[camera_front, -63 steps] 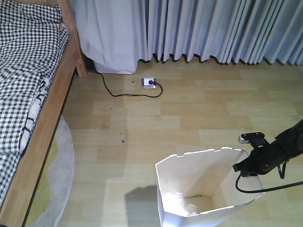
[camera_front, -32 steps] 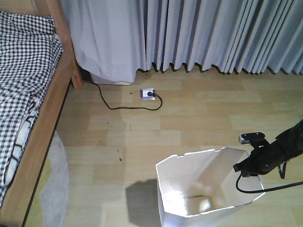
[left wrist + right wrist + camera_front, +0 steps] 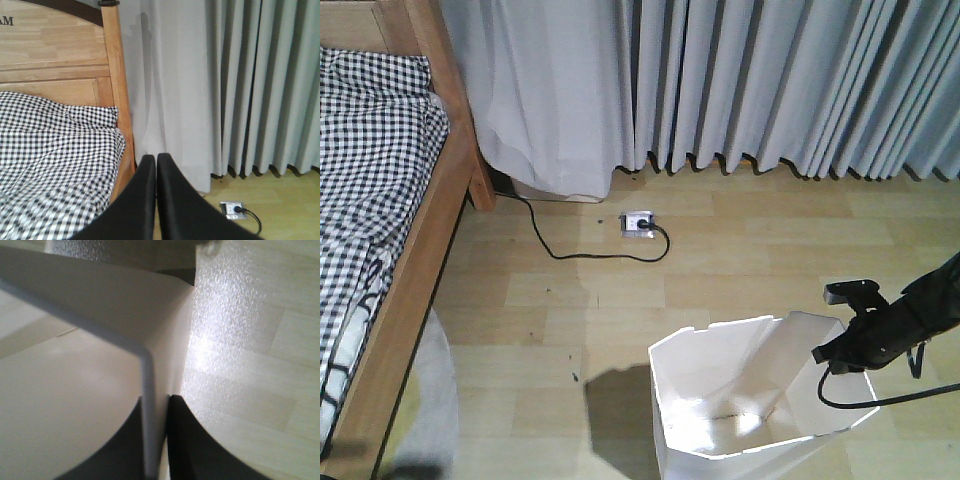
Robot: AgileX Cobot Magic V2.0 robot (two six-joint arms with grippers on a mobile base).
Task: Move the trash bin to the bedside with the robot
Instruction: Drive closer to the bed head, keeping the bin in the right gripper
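A tall white trash bin (image 3: 750,400) stands at the near right of a bedroom floor (image 3: 750,260), well apart from the wooden bed frame (image 3: 410,290) and its checked bedding (image 3: 370,150) on the left. The robot's right end effector (image 3: 157,400) pinches the bin's thin wall at the rim, one finger inside and one outside, on the bin's right-hand edge. The left end effector (image 3: 156,156) is pressed together on nothing, pointing towards the headboard (image 3: 55,55).

The bin looks empty and thin-walled, so it should be light. The faceted plastic will probably flex at the rim, and its faintly pebbled outer face looks slick. Held by one edge only, it is likely to tip or swing away from the grip. The fold line in the wall, where the fingers sit, appears to be the stiffest place to hold. The bin's base is cut off from view, so whether it rests on the floor cannot be told.

The pale wood-plank floor looks smooth enough for sliding. A black cable (image 3: 570,250) runs to a floor socket (image 3: 638,222) on the far side, below grey curtains (image 3: 770,80). A light rug (image 3: 430,400) edges the bed and might catch the bin's base.
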